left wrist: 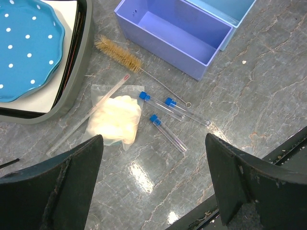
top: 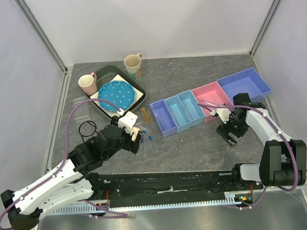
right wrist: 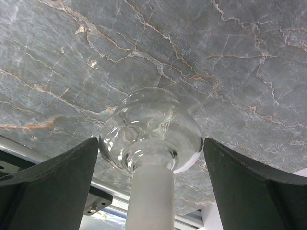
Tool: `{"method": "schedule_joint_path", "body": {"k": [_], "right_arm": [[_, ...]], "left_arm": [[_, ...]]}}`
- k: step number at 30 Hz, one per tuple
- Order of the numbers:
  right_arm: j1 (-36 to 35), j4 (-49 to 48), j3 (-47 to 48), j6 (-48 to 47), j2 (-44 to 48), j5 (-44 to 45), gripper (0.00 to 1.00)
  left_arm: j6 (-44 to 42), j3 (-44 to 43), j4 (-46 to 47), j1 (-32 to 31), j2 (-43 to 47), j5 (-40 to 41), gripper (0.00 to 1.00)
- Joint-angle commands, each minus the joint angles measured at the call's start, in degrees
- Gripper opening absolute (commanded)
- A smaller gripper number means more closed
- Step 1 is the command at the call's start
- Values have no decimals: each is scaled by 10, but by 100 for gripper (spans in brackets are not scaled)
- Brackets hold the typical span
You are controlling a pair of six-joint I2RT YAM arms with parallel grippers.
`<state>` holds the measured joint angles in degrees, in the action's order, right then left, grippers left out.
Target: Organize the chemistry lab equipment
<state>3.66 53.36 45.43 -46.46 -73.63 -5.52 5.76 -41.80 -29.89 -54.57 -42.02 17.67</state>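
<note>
A picking step is judged to be in hand, with nothing lifted yet. The left gripper is held spread wide and empty above the table. Beneath it, 3 blue-capped tubes are seen lying flat, just on the near side of the small purple bin. A whitish bag lies beside the tubes, further from that bin, with a thin glass pipette laid along its edge. A test-tube brush lies between the bag and the bin, its wire handle reaching toward the tubes.

The right gripper is likewise spread. Its fingers are set on either side of the small clear flask with a frosted white stopper, and a gap shows on each side, so the flask is straddled but not pinched. The flask rests on the table well to the right of the purple bin, on its near side.

For the right arm, a centred closure is judged to be needed next, since the round glass could slip sideways. For the left arm, a descent onto 1 tube is called for, with the fingers set across its length, because the tubes lie close together and could roll.

No brand, label or writing can be read. Only red marks are seen at 1 end of the pipette, too small to make out.
</note>
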Motion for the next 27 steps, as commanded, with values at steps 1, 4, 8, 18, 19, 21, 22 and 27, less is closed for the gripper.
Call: {"method": "schedule_joint_path", "body": {"k": [1, 4, 8, 18, 19, 21, 22, 27], "right_arm": [[2, -21, -3, -2, -13, -1, 98], [2, -24, -10, -3, -15, 1, 98], [2, -26, -17, -7, -19, 2, 98], [3, -27, -8, 7, -27, 6, 82], [2, -27, -6, 8, -26, 4, 79], [2, -23, 0, 10, -21, -1, 77], [2, -23, 3, 13, -20, -6, 75], [3, -11, 25, 22, -13, -20, 67]], "left_arm": [[-23, 1, 22, 3, 1, 5, 93], [-23, 1, 22, 4, 1, 4, 93], [-23, 1, 22, 4, -3, 3, 93], [-24, 1, 23, 5, -1, 3, 93], [-24, 1, 21, 6, -2, 3, 93], [-24, 1, 22, 5, -2, 3, 93], [-24, 1, 22, 5, -2, 3, 93], [-24, 1, 22, 5, -2, 3, 93]]}}
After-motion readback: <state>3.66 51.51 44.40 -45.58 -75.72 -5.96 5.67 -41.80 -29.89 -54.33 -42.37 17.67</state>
